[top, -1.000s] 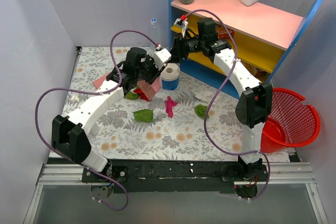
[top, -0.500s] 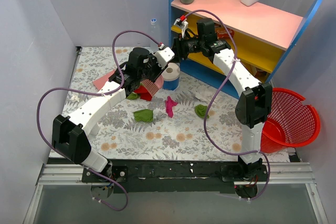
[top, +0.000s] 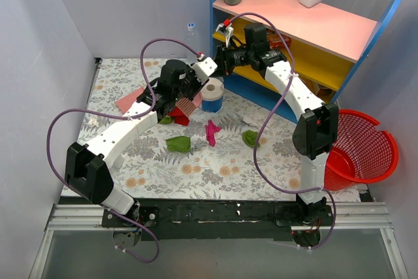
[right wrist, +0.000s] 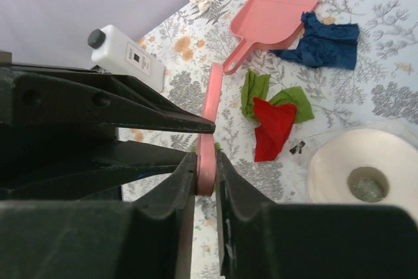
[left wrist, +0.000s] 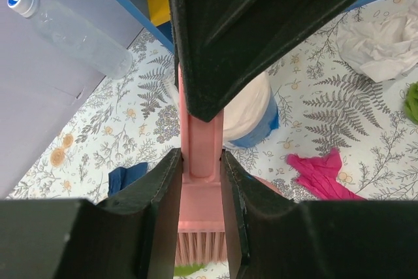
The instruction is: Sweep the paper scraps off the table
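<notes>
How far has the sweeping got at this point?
Nothing looks swept: the paper scraps lie scattered across the table, a magenta one and a red one among them. In hand: the left gripper and right gripper both clamp the pink brush. Left: all the sweeping; the dustpan lies untouched.

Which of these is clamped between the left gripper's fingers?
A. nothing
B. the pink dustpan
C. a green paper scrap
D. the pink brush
D: the left wrist view shows the brush pinched in the left gripper, bristles down, while the dustpan lies loose on the table.
</notes>
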{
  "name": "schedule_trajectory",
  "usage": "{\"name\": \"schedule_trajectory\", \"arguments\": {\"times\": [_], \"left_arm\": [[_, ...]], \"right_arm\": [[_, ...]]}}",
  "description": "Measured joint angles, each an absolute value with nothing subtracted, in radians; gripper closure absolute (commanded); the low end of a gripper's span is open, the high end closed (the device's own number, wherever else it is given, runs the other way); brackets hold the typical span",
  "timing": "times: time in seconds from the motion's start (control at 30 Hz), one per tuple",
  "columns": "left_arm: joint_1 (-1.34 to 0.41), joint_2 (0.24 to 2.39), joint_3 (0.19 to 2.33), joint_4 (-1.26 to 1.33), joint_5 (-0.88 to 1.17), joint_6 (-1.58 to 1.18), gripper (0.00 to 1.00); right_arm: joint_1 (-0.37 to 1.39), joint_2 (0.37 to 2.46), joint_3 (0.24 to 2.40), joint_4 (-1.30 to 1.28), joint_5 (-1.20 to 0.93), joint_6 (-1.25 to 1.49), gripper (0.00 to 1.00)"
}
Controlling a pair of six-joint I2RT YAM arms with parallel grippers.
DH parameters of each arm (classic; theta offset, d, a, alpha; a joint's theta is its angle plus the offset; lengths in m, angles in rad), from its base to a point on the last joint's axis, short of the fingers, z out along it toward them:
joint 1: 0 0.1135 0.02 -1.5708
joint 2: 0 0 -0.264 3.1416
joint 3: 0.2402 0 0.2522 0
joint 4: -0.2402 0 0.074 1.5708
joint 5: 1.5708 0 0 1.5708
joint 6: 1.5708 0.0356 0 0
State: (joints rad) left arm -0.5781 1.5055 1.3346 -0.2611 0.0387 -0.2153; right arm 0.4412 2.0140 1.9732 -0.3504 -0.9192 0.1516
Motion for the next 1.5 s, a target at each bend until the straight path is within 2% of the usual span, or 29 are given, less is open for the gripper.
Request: {"name": "schedule_trajectory", "arguments": {"times": [0.03, 0.07, 0.17, 0.27, 0.3, 0.5, 0.63, 0.73, 0.83, 0.97, 1.27, 1.37, 1.5], "left_arm": [[-0.578, 1.506, 1.335, -0.260, 0.037, -0.215, 0.64], [-0.579, 1.508, 1.334, -0.260, 0.035, -0.215, 0.47], [-0.579, 1.513, 1.334, -0.256, 0.033, -0.221, 0.32], [-0.580, 1.511, 1.335, -0.280, 0.037, -0.241, 0.25], [-0.579, 1.509, 1.334, -0.298, 0.047, -0.247, 0.02], [-0.522, 1.467, 1.338, -0.411, 0.174, -0.315, 0.02], [-0.461, 1.470, 1.389, -0.502, 0.278, -0.325, 0.02], [-0.394, 1.499, 1.463, -0.566, 0.430, -0.326, 0.02], [-0.334, 1.544, 1.536, -0.623, 0.553, -0.313, 0.06], [-0.308, 1.629, 1.617, -0.692, 0.676, -0.259, 0.18], [-0.316, 1.720, 1.620, -0.706, 0.820, -0.187, 0.33], [-0.316, 1.723, 1.617, -0.686, 0.831, -0.186, 0.42], [-0.316, 1.727, 1.617, -0.676, 0.841, -0.180, 0.61]], "right_arm": [[0.442, 2.014, 1.973, -0.351, -0.919, 0.153, 0.88], [0.442, 2.014, 1.973, -0.353, -0.919, 0.154, 0.98], [0.441, 2.014, 1.969, -0.356, -0.877, 0.134, 0.99], [0.437, 2.014, 1.964, -0.363, -0.853, 0.101, 0.99], [0.433, 2.013, 1.963, -0.363, -0.852, 0.089, 0.99], [0.379, 2.003, 1.964, -0.410, -0.901, -0.043, 0.99], [0.352, 1.991, 1.992, -0.567, -0.931, -0.256, 0.99], [0.349, 1.969, 2.000, -0.681, -0.956, -0.411, 0.99], [0.340, 1.937, 2.003, -0.778, -0.969, -0.549, 0.99], [0.339, 1.901, 2.035, -0.851, -0.969, -0.662, 0.99], [0.414, 1.900, 2.131, -0.875, -0.968, -0.746, 0.99], [0.446, 1.901, 2.125, -0.883, -0.960, -0.770, 0.99], [0.476, 1.900, 2.102, -0.883, -0.952, -0.789, 0.99]]}}
